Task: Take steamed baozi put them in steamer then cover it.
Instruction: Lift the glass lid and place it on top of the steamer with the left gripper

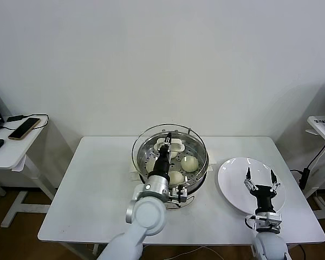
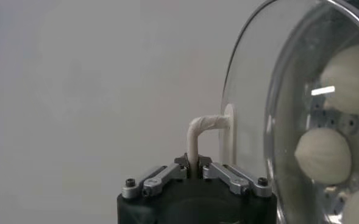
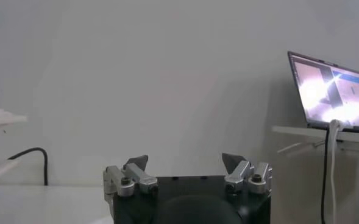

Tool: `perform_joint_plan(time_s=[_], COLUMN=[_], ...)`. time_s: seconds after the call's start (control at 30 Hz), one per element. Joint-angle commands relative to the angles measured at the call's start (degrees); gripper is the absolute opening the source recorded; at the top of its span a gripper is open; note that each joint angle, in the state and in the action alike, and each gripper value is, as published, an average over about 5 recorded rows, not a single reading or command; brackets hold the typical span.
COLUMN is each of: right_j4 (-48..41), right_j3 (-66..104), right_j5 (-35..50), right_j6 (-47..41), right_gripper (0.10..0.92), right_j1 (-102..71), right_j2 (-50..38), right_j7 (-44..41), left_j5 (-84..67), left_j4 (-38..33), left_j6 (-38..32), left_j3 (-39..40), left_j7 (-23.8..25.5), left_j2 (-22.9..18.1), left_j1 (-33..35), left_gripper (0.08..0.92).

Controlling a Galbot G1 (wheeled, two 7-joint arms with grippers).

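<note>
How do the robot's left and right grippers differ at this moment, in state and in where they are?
The left gripper is shut on the cream-white rectangular handle of the round transparent glass lid, over the shiny stainless-steel steamer. The right gripper is open and holds nothing, hovering over the flat white plate. The left one is at work; the right one is idle. Both are black with grey metal fingers.

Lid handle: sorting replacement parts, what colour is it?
Cream-white lid handle, clearest in the left wrist view.

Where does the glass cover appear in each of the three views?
Head view: the cover sits over the steamer, centre of table.
Left wrist view: cover at right, handle clamped by left gripper.
Right wrist view: not in it.
Shared landmark: the baozi.
</note>
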Motion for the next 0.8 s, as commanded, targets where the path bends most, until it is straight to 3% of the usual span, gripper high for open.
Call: perform_joint_plan(time_s=[0.03,0.37,0.8], right_j4=[-0.53,-1.29,-1.33], right_j3=[-0.09,-0.29,-0.41], right_j5=[-0.40,-0.83,-0.85], right_j6=[-0.33,-0.33,-0.33], right_gripper=[0.823,0.823,0.823], right_j1=[0.41,0.83,1.08], right_j2=[0.19,0.46,0.54], right_j7=[0.03,-0.03,0.01], left_j5=[4.49,1.64,1.79], left_j4=[4.62,6.05,9.46], left_j6=[3.00,3.34,2.83], left_j3=[0.88,1.17,0.02], left_j7=[3.67,-1.03,-2.39], left_j2=[-4.09,-6.07,-6.50], left_j1=[-1.08,-1.09,-1.57], left_gripper=[0.189,0.189,0.189])
